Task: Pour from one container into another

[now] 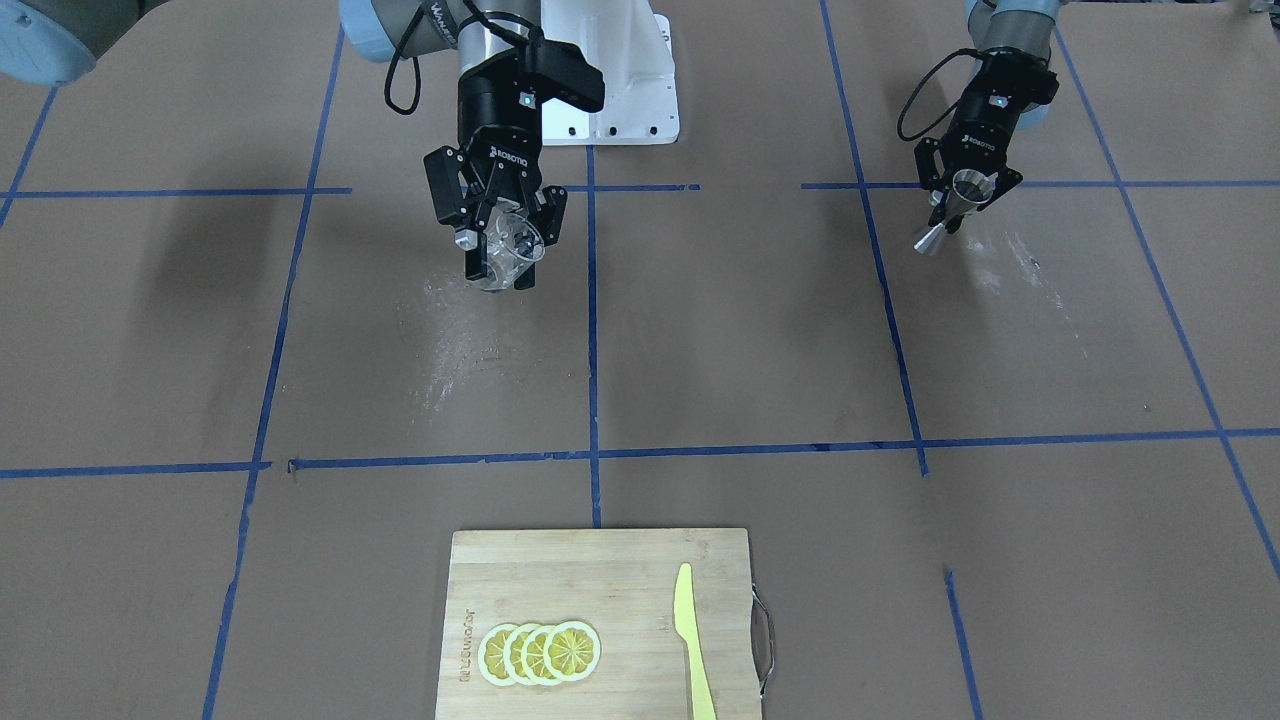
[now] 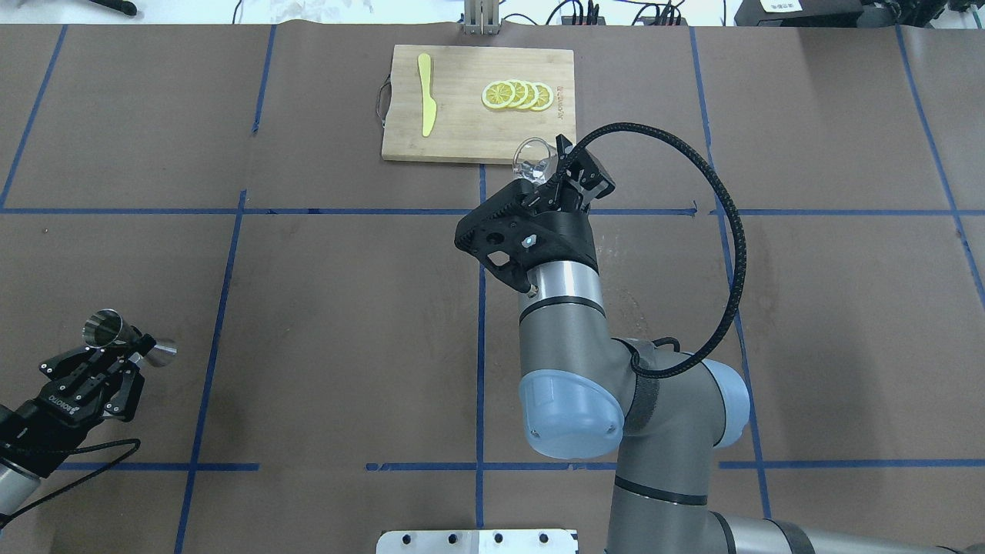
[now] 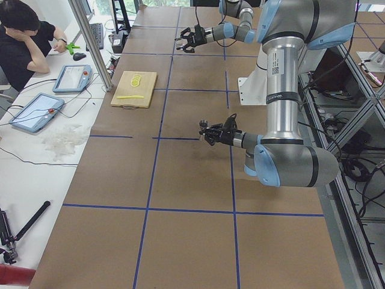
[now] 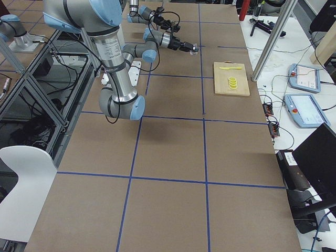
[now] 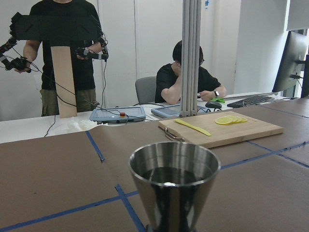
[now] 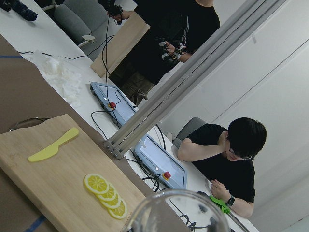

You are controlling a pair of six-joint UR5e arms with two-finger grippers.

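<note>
A steel jigger (image 2: 132, 340) is held above the table with my left gripper (image 2: 127, 348) shut on its narrow waist. The left wrist view shows the jigger (image 5: 174, 183) upright with its wide mouth up; its inside looks dark and I cannot tell what it holds. A clear glass cup (image 1: 510, 245) is clamped in my right gripper (image 1: 505, 258), raised over the table's middle. From overhead the cup (image 2: 532, 158) sits just short of the board's near edge, in front of the right gripper (image 2: 550, 181). Only the cup's rim (image 6: 178, 210) shows in the right wrist view. The two containers are far apart.
A wooden cutting board (image 2: 462, 138) lies at the far middle edge with several lemon slices (image 2: 517, 95) and a yellow plastic knife (image 2: 425, 104) on it. Beyond the table sit tablets and people (image 5: 188, 72). Blue tape lines grid the brown surface.
</note>
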